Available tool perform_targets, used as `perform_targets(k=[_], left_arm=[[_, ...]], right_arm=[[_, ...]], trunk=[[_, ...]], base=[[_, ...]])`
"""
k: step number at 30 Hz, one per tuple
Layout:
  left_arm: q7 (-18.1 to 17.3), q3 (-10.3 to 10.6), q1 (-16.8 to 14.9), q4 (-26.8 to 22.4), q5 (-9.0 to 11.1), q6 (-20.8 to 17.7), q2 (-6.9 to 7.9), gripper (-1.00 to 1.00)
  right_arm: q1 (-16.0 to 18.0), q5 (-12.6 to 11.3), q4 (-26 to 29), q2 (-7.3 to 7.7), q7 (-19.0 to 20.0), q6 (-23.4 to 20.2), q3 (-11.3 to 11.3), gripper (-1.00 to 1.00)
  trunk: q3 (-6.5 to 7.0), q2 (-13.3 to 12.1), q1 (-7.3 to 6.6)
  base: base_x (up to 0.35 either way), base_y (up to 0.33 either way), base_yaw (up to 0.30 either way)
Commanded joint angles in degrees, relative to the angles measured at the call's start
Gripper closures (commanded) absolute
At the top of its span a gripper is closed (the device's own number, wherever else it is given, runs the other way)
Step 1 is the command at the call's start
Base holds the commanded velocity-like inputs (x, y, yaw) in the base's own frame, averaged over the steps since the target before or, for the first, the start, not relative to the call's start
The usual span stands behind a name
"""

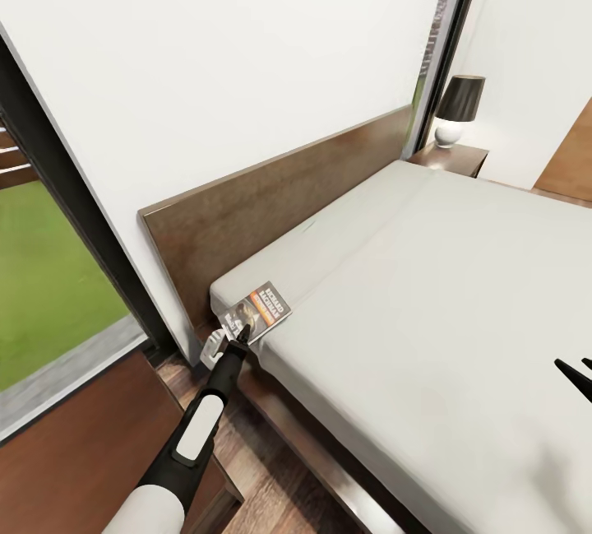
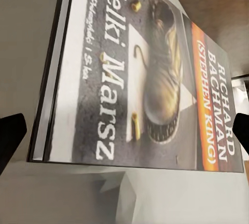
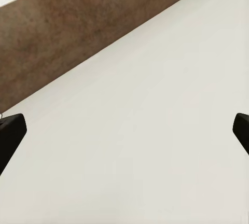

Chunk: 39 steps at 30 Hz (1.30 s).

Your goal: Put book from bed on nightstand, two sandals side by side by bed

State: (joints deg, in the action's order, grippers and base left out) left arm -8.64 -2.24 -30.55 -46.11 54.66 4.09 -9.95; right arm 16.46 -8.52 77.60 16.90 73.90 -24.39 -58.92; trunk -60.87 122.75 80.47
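The book [image 1: 261, 312] lies flat on the bed's pale-grey mattress [image 1: 427, 287], at the corner next to the dark-brown headboard [image 1: 279, 197]. Up close, its cover [image 2: 150, 79] shows a boot, an orange band and "RICHARD BACHMAN". My left gripper [image 1: 233, 335] is at the book's near edge, open, and the book lies just beyond its dark fingertips [image 2: 11, 133]. My right gripper [image 1: 577, 371] hovers open over bare mattress [image 3: 155, 130] at the right. One nightstand [image 1: 450, 157] stands past the bed's far side, another [image 1: 74, 443] at my lower left. The two sandals are out of view.
A white lamp with a black shade [image 1: 457, 110] sits on the far nightstand. A tall dark-framed window [image 1: 49, 213] stands to the left and shows green lawn. Wood-plank floor [image 1: 271, 476] runs between the near nightstand and the bed frame.
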Motion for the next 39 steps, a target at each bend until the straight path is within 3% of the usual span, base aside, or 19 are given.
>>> perform_targets(k=[1, 15, 16, 39], left_arm=[[-0.41, -0.13, -0.03, 0.06, 0.61, -0.04, -0.04, -1.0], [-0.41, -0.13, -0.03, 0.06, 0.62, -0.04, -0.04, -1.0], [-0.41, -0.13, -0.03, 0.06, 0.62, -0.04, -0.04, 1.0], [-0.46, -0.13, -0.03, 0.06, 0.62, -0.04, -0.04, 1.0]], right_arm=[[0.05, -0.18, -0.01, 0.02, 0.19, -0.57, -0.06, -1.0], [0.06, -0.18, 0.0, 0.0, 0.19, -0.57, -0.06, -1.0], [0.06, -0.18, 0.0, -0.04, 0.19, -0.57, -0.06, -1.0], [0.05, -0.18, -0.03, -0.07, 0.19, -0.57, -0.06, -1.0]], trunk=[[-0.04, 0.02, -0.01], [-0.04, 0.02, -0.01], [-0.04, 0.02, -0.01], [-0.04, 0.02, -0.01]], base=[[0.0, 0.0, 0.0], [0.0, 0.0, 0.0], [0.0, 0.0, 0.0], [0.0, 0.0, 0.0]])
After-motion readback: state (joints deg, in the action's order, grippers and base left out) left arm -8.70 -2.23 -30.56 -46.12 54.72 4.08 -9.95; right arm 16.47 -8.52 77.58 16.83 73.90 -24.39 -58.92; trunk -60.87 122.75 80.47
